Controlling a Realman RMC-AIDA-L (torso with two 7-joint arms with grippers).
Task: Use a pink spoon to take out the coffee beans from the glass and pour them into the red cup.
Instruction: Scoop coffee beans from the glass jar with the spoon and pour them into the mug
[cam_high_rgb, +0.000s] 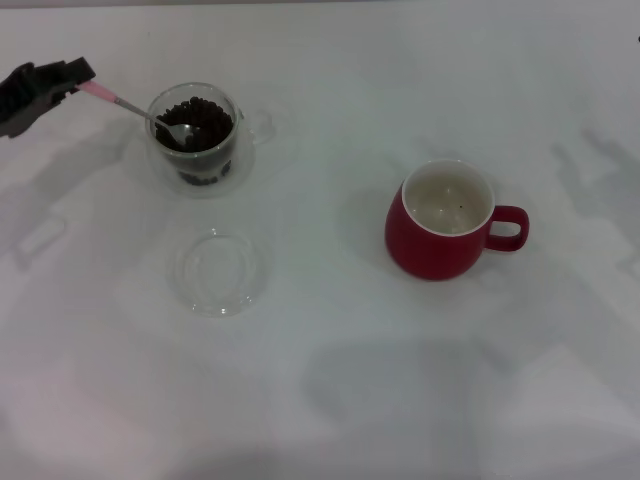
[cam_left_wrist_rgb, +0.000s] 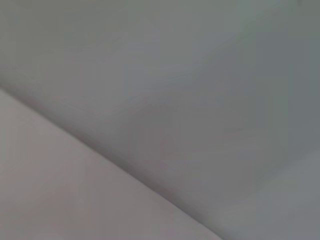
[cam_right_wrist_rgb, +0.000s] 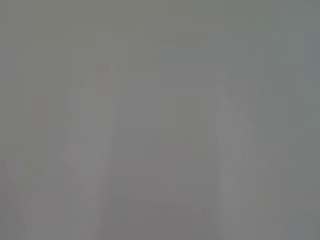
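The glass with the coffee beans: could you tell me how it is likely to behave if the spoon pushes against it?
The glass looks thin and clear, so probably fragile. On the smooth white table it may slide rather than tip, as it is squat. The coffee beans add some weight. The left gripper holds the pink spoon with its bowl among the beans.

Clear glossy glass, shiny metal-bowled pink spoon, glossy red cup, matt white table
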